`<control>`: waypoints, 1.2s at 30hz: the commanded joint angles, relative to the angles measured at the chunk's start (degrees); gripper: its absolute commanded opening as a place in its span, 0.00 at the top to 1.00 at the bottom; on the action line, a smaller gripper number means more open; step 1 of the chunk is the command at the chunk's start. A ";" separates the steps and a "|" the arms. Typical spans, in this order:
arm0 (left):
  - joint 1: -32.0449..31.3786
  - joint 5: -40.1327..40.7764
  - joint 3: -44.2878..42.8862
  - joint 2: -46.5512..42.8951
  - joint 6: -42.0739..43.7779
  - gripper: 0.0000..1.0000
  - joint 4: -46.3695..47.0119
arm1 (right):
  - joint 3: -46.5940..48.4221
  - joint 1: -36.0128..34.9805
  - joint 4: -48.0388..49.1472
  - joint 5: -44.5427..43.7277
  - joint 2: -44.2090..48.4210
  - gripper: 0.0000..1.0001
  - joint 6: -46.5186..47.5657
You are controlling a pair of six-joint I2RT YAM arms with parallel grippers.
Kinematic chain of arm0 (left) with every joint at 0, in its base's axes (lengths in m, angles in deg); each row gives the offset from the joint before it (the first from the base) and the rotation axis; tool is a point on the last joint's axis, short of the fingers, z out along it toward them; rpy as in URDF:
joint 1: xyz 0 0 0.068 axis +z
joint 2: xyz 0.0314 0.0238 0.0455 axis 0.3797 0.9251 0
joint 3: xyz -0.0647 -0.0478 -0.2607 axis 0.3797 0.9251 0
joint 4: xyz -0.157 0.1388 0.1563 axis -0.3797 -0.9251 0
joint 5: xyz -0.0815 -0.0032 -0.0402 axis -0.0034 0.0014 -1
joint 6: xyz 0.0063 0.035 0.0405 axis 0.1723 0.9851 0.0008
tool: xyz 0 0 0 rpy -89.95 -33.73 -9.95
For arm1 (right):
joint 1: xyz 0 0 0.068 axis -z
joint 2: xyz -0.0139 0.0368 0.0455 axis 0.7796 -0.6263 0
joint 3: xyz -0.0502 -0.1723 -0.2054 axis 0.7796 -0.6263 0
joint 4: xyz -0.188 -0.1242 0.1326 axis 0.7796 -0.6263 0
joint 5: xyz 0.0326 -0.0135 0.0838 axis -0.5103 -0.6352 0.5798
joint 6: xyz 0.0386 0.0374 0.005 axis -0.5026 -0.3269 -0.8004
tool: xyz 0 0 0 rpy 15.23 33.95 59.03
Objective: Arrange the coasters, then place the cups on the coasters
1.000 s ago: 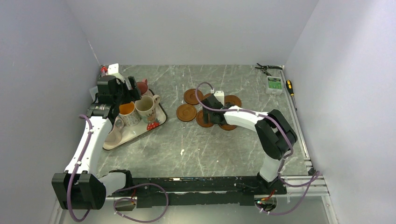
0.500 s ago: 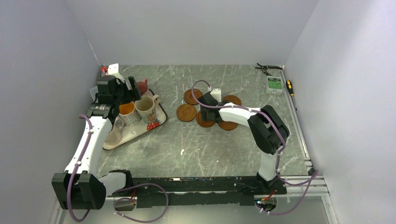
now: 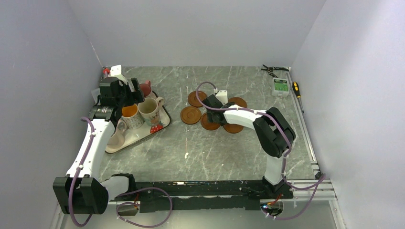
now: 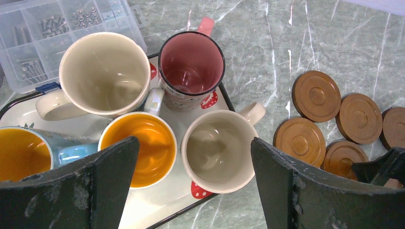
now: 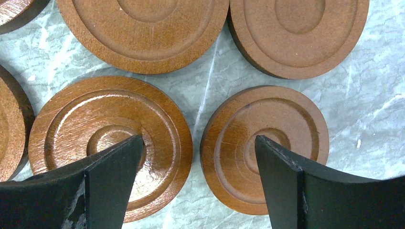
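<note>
Several cups stand on a white strawberry-print tray [image 4: 19, 112] at the left: a big cream one [image 4: 104, 74], a pink-lined one [image 4: 191, 69], an orange-lined one [image 4: 137, 148], a smaller cream one [image 4: 219, 152] and a blue one [image 4: 71, 151]. My left gripper [image 4: 193, 143] hovers open above them, holding nothing. Several brown ringed coasters lie bunched mid-table [image 3: 190, 115]. My right gripper [image 5: 198, 140] hangs open low over two of them, one coaster [image 5: 111, 143] under the left finger and another [image 5: 265, 143] under the right. It touches neither that I can see.
A clear parts box [image 4: 52, 28] with screws sits behind the tray. Pliers [image 3: 272, 70], a small green-faced device [image 3: 281, 86] and a screwdriver [image 3: 297, 89] lie at the back right. Walls close in the left, back and right sides.
The right arm shifted its gripper slightly left over the coasters, then held still. The left arm and the cups have not moved.
</note>
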 commanded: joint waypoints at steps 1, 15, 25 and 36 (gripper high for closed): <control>-0.06 0.28 -0.75 -0.57 0.30 0.06 0.33 | -0.60 0.27 -1.51 -2.73 1.61 0.08 -0.82; -0.07 0.30 -0.71 -0.79 0.34 0.06 0.37 | -2.48 0.64 -1.40 -3.84 3.56 0.08 -2.00; -0.08 0.37 -0.78 -0.79 0.30 0.06 0.25 | -0.06 0.32 1.55 1.09 6.18 0.06 1.37; -0.08 0.35 -0.87 -0.71 0.39 0.06 0.24 | 9.00 -4.36 1.93 2.94 2.39 0.05 5.75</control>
